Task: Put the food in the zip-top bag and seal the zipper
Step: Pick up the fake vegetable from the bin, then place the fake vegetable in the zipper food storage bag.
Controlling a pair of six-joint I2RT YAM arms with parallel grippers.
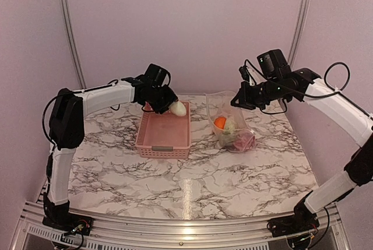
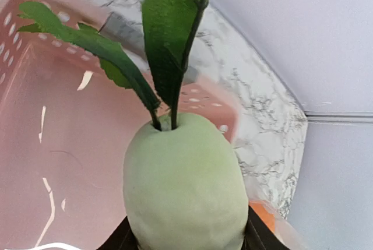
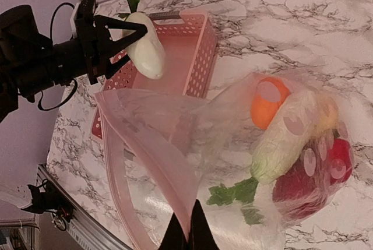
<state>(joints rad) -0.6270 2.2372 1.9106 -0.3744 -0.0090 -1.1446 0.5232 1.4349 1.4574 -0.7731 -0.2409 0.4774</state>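
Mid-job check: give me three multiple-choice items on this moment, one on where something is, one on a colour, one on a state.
1. Where is the white radish?
A. Inside the zip-top bag
B. In the left end effector, above the pink basket's far right corner
C. Lying on the marble table

2. What colour is the round food nearest the bag's mouth?
A. Orange
B. Blue
C. Black

3. How is the bag's mouth?
A. Pressed flat and sealed
B. Held open, lifted by the right end effector
C. Tucked under the basket

Answers:
1 B: the left end effector grips the radish over the pink basket.
2 A: the orange food shows through the clear plastic.
3 B: the right end effector pinches the zip-top bag at its rim, and the mouth gapes.
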